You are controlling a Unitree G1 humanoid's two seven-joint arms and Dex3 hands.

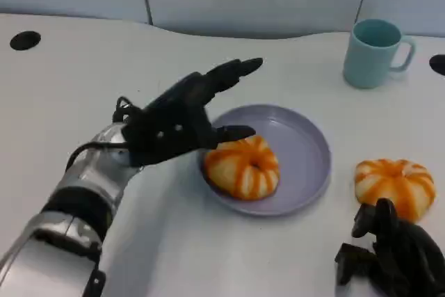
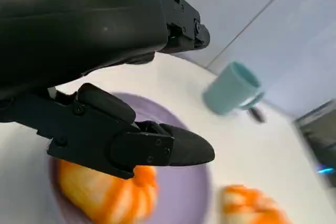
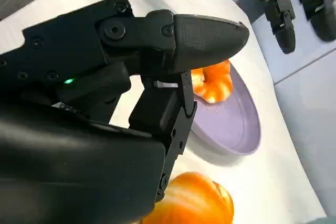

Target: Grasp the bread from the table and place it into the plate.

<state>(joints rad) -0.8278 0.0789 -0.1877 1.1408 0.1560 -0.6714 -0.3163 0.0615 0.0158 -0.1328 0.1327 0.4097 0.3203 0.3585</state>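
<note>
Head view: one bread (image 1: 243,166) lies inside the lilac plate (image 1: 306,151), near its left rim. The left hand (image 1: 182,117) hovers just above it, fingers released and spread, likely having just let go. A second bread (image 1: 394,184) sits on the white tabletop (image 1: 83,88) beside the right hand (image 1: 396,255), whose fingers look loosely curled, holding nothing. A teal mug (image 1: 375,52) stands behind.

Left wrist view: fingers (image 2: 157,148) apart above the round, orange-striped bun.

Right wrist view: the second bread (image 3: 191,200) lies near those fingers, ungrasped.
</note>
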